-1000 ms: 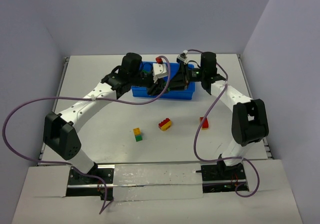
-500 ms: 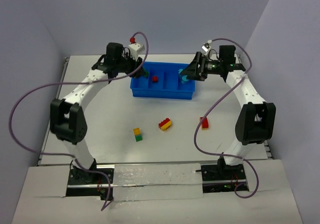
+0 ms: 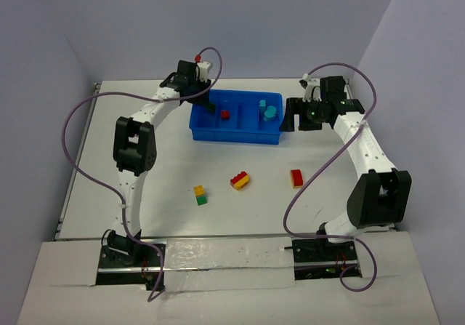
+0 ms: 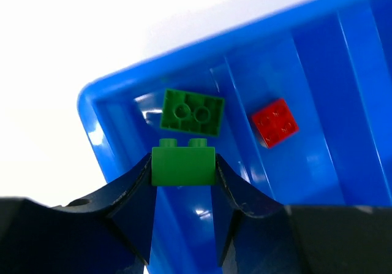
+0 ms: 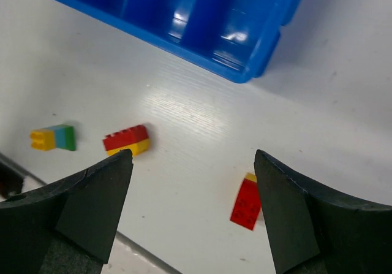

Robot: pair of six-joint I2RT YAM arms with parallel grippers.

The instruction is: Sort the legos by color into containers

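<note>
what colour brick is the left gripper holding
Green brick, clearest in the left wrist view.

A white table (image 3: 240, 216) stands between pale lavender walls (image 3: 240, 19).

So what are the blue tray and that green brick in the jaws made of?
Blue tray: probably hard plastic, glossy, since light glints off its walls. Green brick: likely moulded plastic too, smooth with a soft sheen, crisp edges and round studs.
</note>
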